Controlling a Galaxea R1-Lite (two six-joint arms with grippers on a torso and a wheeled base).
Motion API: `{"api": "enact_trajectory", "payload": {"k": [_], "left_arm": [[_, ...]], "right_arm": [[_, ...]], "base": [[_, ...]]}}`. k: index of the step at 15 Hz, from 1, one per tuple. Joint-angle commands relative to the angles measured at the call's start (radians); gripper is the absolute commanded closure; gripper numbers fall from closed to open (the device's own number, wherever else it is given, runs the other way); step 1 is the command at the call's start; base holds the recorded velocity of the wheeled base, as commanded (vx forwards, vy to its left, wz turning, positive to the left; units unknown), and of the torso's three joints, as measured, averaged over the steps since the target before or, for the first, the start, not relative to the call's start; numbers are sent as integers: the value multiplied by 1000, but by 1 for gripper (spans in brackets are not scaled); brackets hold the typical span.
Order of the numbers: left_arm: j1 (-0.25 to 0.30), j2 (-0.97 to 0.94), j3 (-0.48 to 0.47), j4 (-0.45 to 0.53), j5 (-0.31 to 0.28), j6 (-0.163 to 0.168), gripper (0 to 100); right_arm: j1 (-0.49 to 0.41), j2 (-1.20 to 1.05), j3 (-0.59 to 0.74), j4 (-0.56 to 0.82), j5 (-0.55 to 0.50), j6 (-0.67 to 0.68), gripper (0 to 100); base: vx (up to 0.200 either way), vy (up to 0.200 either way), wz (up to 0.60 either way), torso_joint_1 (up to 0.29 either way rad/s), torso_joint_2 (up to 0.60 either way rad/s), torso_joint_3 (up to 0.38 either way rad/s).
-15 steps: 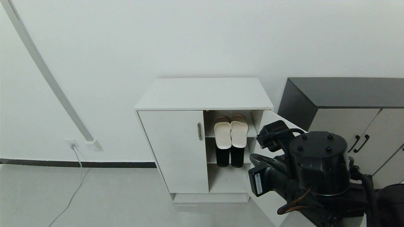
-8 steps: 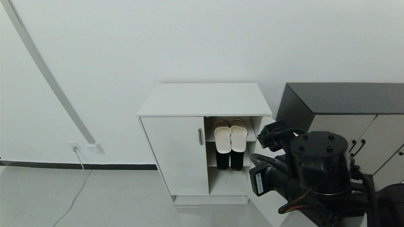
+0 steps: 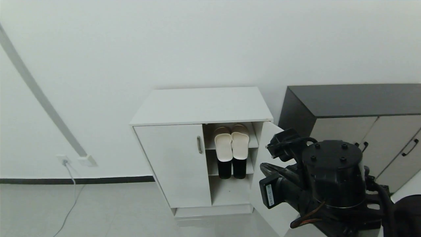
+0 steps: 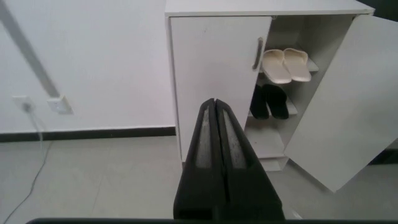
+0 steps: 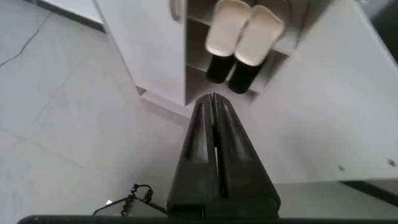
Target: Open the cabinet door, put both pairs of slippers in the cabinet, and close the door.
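Cabinet door: open. Cream slippers, black slippers: shelved, overhanging shelf edges; likely to jam the closing door. Left gripper, right gripper: closed, empty.

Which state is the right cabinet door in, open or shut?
Open: the right door stands swung outward, exposing white slippers and black slippers inside.
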Motion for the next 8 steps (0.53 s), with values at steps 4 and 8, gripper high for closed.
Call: {"api": "enact_trajectory", "payload": {"k": [4, 8], "left_arm": [[1, 1, 0, 0, 0, 1, 100], [1, 1, 0, 0, 0, 0, 100]], "right_arm": [[-4, 0, 1, 0, -1, 0, 100], [-9, 0, 0, -2, -1, 0, 100]], "base": [[0, 0, -600, 10, 4, 0], [0, 0, 0, 0, 0, 0]]}}
